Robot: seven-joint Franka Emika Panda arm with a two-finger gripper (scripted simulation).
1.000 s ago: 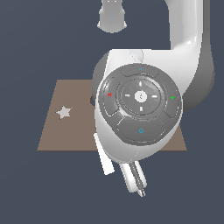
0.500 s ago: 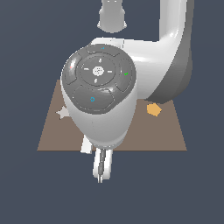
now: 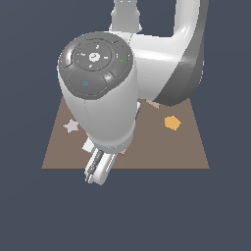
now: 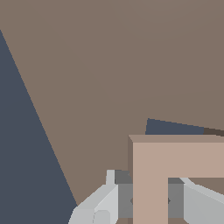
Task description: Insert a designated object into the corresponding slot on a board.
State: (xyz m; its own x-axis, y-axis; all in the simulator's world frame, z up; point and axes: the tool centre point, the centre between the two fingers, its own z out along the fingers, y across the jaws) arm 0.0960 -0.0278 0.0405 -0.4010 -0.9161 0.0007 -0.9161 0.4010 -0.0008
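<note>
In the wrist view my gripper (image 4: 153,203) is shut on the light-tan L-shaped piece (image 4: 175,159), held between its grey fingers (image 4: 103,203). Just beyond the piece a part of the dark navy slot (image 4: 173,127) shows in the brown board (image 4: 109,65); the rest of the slot is hidden behind the piece. In the exterior view the gripper (image 3: 98,170) hangs over the board's front edge (image 3: 162,159), towards the exterior view's left. The arm's body hides the piece and the slot there.
On the board in the exterior view lie a pale star (image 3: 71,126) at the left, an orange pentagon (image 3: 172,122) at the right and a tan shape (image 3: 154,104) half hidden by the arm. Dark floor surrounds the board.
The arm has swung towards the exterior view's left and the wrist has turned. The gripper has moved left along the board's front edge, uncovering the orange pentagon.
</note>
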